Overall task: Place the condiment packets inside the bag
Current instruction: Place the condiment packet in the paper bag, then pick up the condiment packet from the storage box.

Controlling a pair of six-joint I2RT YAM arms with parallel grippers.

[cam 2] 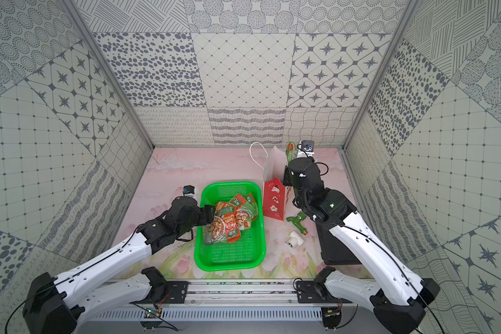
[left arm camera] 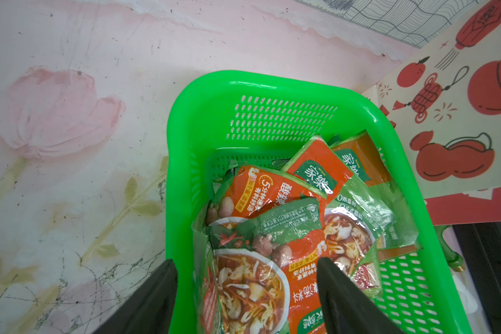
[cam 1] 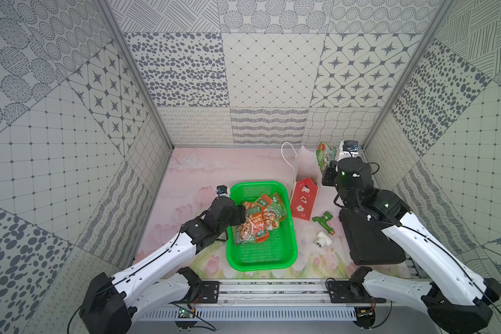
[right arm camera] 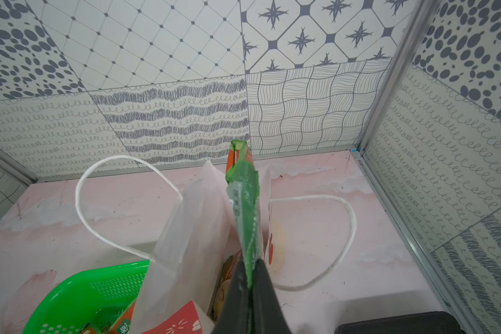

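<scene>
My right gripper [right arm camera: 250, 269] pinches one glossy, green-edged packet [right arm camera: 245, 208] upright over the bag [right arm camera: 191, 225] — white inside, red front. My left gripper [left arm camera: 245, 261] stands spread over the orange-and-green condiment packets [left arm camera: 272, 228] heaped in the basket [left arm camera: 203, 115].

Right claw [right arm camera: 250, 264] at lower centre of the frame, clamped on a green condiment packet [right arm camera: 245, 202] standing edge-on, open white-lined bag [right arm camera: 191, 219] just behind, green basket [right arm camera: 78, 292] at lower left, pink counter [right arm camera: 307, 237] beyond.
</scene>
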